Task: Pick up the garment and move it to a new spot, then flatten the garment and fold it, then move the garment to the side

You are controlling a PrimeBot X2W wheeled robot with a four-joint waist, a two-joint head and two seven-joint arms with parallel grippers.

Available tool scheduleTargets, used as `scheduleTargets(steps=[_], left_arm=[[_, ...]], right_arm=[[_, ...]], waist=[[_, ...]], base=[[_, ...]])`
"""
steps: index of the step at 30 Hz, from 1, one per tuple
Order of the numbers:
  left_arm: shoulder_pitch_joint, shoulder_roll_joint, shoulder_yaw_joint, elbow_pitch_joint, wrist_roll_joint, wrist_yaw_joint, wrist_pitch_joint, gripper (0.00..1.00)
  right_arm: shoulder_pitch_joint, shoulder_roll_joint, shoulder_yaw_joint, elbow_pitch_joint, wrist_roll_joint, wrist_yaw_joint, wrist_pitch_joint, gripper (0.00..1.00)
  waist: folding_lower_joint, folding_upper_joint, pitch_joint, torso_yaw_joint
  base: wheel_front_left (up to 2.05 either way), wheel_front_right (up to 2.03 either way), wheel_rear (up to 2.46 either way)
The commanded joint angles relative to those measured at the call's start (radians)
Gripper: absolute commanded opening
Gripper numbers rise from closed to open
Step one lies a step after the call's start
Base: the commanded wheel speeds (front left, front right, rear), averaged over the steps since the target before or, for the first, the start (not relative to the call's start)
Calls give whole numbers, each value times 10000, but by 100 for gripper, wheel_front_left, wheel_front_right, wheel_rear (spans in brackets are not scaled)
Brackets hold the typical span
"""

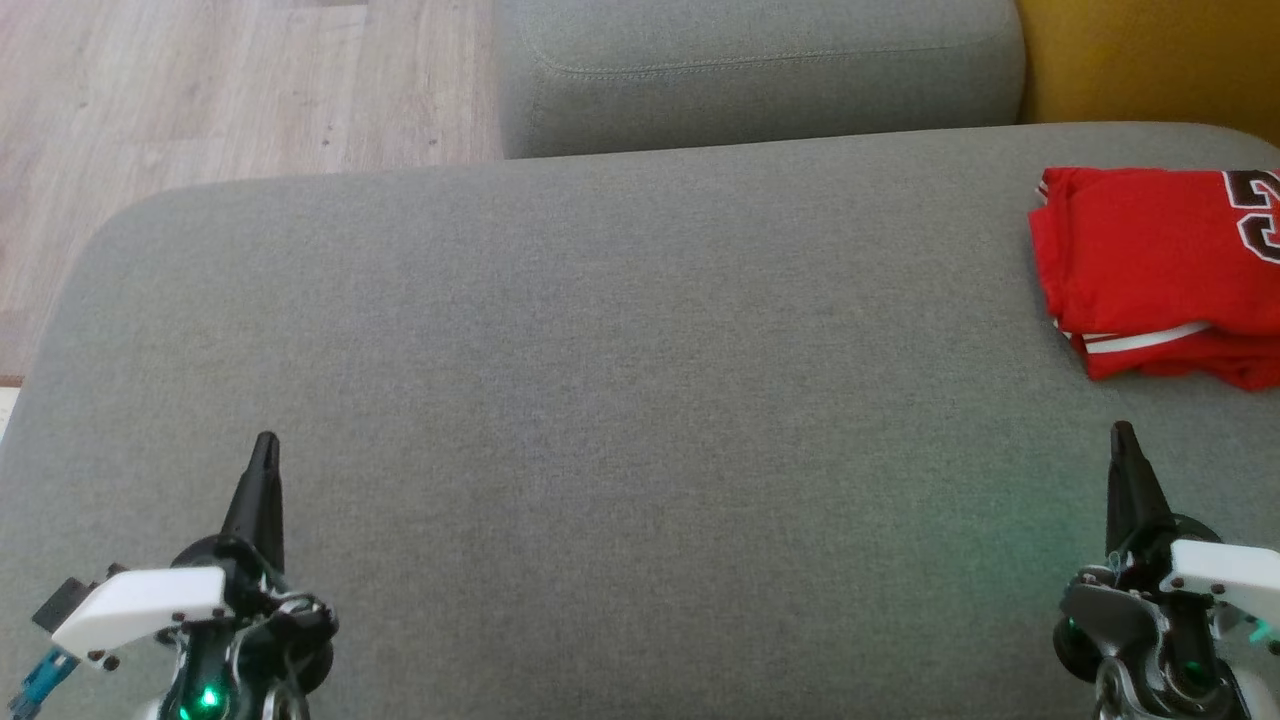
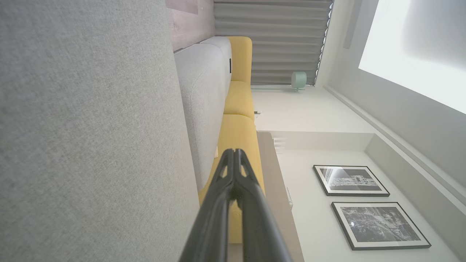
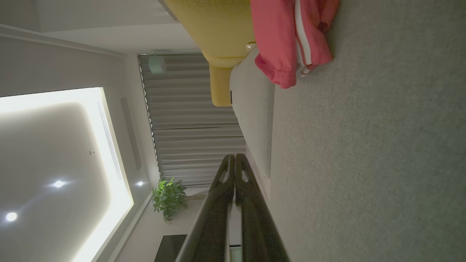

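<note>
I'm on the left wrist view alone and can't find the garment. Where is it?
Observer: The garment lies folded on the grey cushion, at the far right of the head view.
Operator: Is the right gripper on it?
Observer: No. The right gripper is shut on nothing and sits apart from the garment, on its near side.

The grey cushion (image 1: 600, 350) is matt, coarse woven cloth; the red garment (image 1: 1150, 260) at its right edge is smoother cloth.
</note>
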Motion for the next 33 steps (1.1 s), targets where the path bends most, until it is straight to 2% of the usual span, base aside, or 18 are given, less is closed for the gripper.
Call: scheduleTargets(steps=[1,33], left_arm=[[-534,95,401,-261,81,-71,63,0],[-541,32,491,-256,156,-71,135,0]], right_arm=[[-531,-116,161,-316,-29,71,78,0],[-537,-65,87,-312,-91,71,137,0]], waist=[[0,0,0,0],[0,0,0,0]], base=[[0,0,0],[0,0,0]])
